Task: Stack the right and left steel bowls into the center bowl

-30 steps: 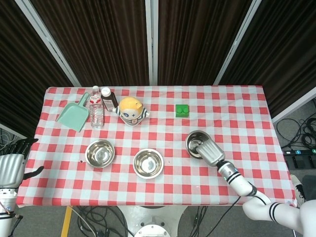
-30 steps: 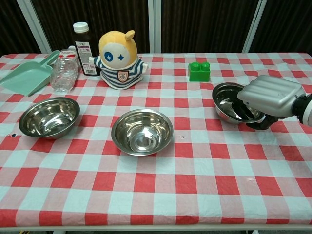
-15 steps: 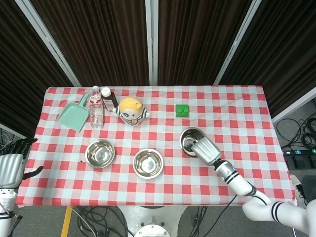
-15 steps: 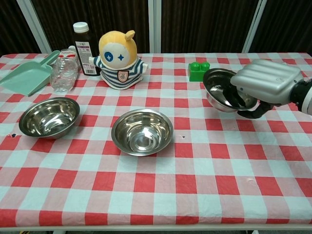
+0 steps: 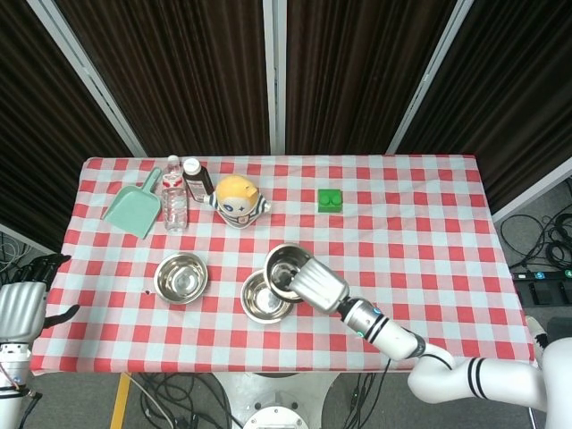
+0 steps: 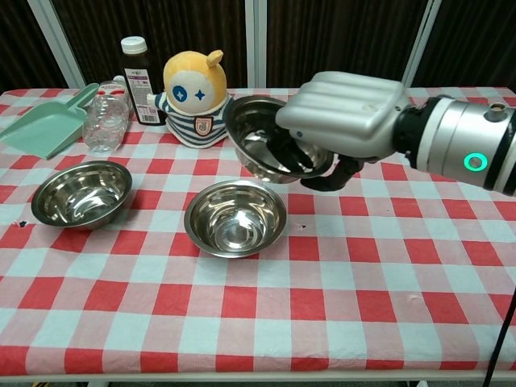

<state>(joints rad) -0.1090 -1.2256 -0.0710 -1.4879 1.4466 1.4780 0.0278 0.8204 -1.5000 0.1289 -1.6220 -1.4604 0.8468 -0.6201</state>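
Chest view shows the right hand (image 6: 343, 121) holding the right steel bowl (image 6: 262, 149) in the air, above and slightly behind the center bowl (image 6: 235, 217), which sits on the table (image 6: 339, 290). Its fingers (image 6: 294, 157) reach down inside the bowl while the thumb seems to press from outside the rim, a pinch on the wall; that grip probably explains why the bowl hangs tilted, its mouth turned toward the robot's right, since only one side is clamped. From the head view the carried bowl overlaps the far right edge of the center bowl, so it looks not yet centred over its target. I judge the first stacking step to be near its end: the bowl needs to come a little nearer and level out before release, or it may land on the rim and skid. The left steel bowl (image 6: 81, 193) rests untouched on the table, well apart to the left, so it is the second bowl to go. The left hand (image 5: 20, 308) waits off the table's edge with fingers spread, holding nothing, likely kept clear until its own bowl's turn
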